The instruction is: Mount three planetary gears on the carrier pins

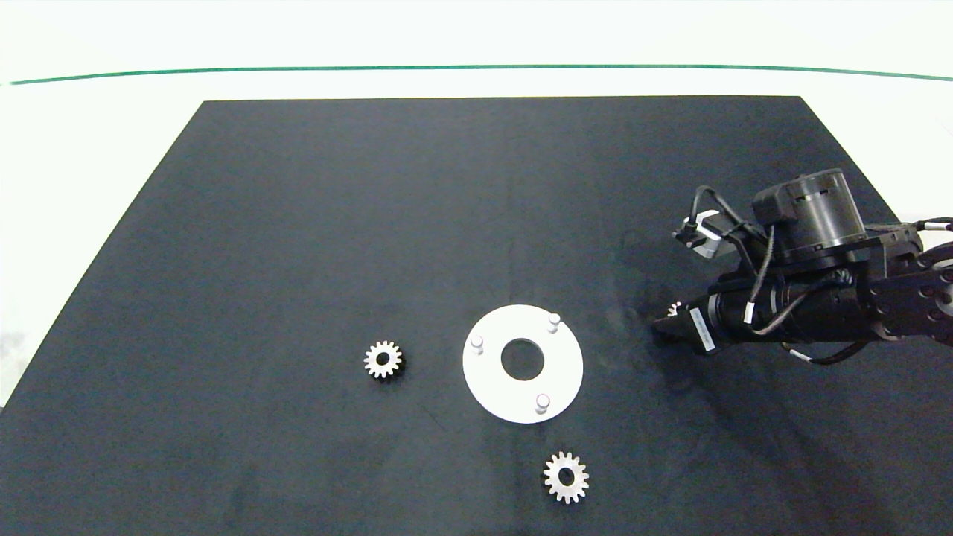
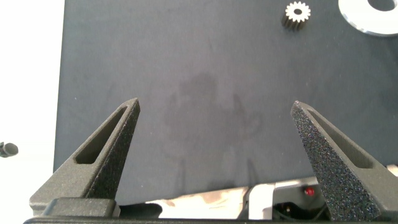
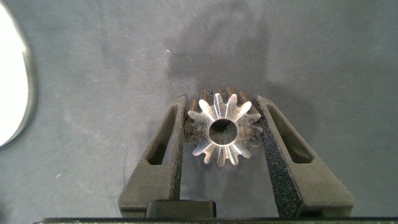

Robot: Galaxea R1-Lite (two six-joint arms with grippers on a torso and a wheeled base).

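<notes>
A: Any writing to read?

B: Only a small white label [image 1: 701, 327] on the right arm [image 1: 819, 298], and its print is too small to make out.

A: Start with the biggest thing, then.

B: A black mat [image 1: 298, 223] fills most of the head view, with white table [image 1: 89, 134] around it and a green line [image 1: 476, 68] across the top. Below centre lies the flat white disc [image 1: 491, 380] with a round centre hole. Three short white carrier pins stand up from it: one at upper right [image 1: 554, 321], one at left [image 1: 476, 344], one at the bottom [image 1: 542, 403]. All three are bare.

A: And the planetary gears?

B: Silver-grey, pointed teeth, round bore. One [image 1: 383, 359] lies flat on the mat left of the disc, another [image 1: 566, 477] at lower centre, just below the disc. The third [image 3: 222, 129] is clamped between the two grey fingers of the right gripper [image 3: 222, 124], which press on its teeth from both sides, to the right of the disc.

A: The left gripper?

B: The left gripper [image 2: 214, 134] has its fingers spread wide with nothing between them, over bare mat; a gear and the disc's edge show at the upper right of its own view.
</notes>
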